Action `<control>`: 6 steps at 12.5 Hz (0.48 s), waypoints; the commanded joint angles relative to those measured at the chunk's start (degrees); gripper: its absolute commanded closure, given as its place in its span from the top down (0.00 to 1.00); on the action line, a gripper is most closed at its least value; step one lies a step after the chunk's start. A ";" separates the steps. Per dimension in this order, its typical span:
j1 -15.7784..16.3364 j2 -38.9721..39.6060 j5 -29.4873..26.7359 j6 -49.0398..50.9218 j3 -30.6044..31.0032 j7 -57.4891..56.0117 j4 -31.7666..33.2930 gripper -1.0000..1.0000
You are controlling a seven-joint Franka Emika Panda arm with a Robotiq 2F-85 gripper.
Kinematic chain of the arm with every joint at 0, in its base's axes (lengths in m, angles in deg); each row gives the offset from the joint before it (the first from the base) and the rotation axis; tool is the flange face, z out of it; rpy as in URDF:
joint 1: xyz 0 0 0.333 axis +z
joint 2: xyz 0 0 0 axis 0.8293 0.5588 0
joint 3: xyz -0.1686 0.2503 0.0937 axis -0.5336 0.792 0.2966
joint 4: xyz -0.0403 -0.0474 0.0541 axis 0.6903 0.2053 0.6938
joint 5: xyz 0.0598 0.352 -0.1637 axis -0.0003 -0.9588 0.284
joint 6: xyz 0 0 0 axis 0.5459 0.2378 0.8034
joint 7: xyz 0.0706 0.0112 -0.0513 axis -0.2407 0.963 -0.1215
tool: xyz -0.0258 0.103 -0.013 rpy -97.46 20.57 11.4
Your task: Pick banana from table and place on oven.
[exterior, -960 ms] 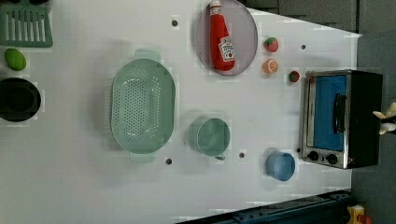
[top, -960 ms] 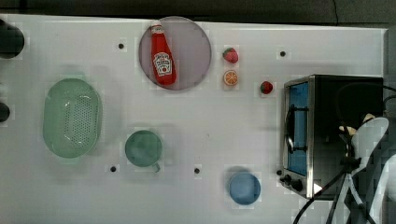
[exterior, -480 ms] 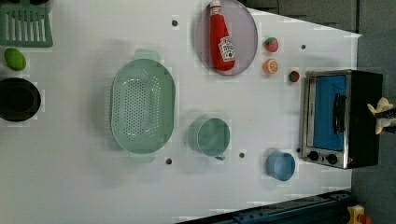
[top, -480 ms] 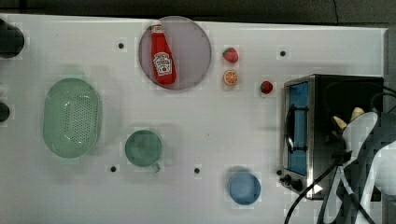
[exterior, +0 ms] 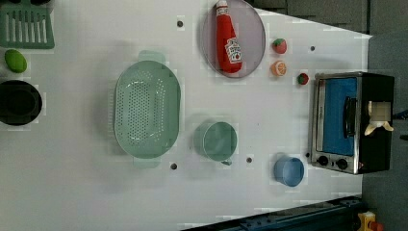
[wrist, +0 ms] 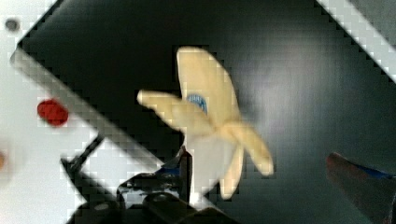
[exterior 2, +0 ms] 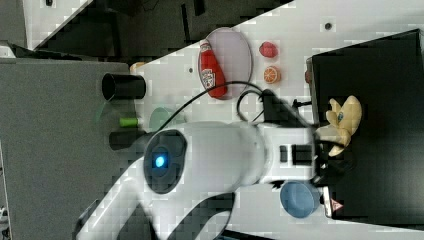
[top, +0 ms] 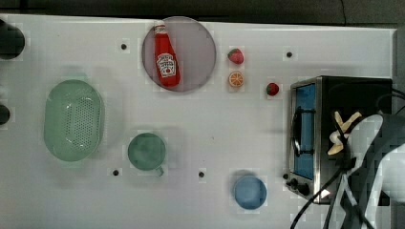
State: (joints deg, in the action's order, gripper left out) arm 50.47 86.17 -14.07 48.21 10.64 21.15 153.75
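arm [exterior 2: 220, 150]: white, reaching in from the right view's lower left | wrist: black block at the arm's tip | gripper [wrist: 261, 182]: fingers spread wide apart, one finger [wrist: 359, 179] well off to the side, clamping nothing

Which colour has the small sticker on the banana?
Blue. The sticker on the pale yellow banana shows best in the wrist view.

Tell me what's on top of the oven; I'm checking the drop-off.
The banana lies on the oven's black top, with the open gripper around its lower end. The arm covers part of the top.
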 commanded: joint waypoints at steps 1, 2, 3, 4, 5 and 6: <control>4.43 -8.92 0.21 7.15 2.81 -1.09 -4.62 1.00; 5.59 -11.14 0.22 11.45 4.90 1.16 -4.57 1.00; 6.56 -13.09 0.21 14.64 7.30 5.76 -4.39 1.00; 7.21 -14.89 0.22 16.40 9.86 12.26 -3.88 1.00; 7.56 -16.75 0.24 17.22 12.56 19.02 -2.85 1.00; 7.74 -18.59 0.29 17.25 15.41 25.38 -1.38 1.00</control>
State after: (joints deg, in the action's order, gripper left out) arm 54.03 68.59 -14.82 63.01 21.79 34.94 151.79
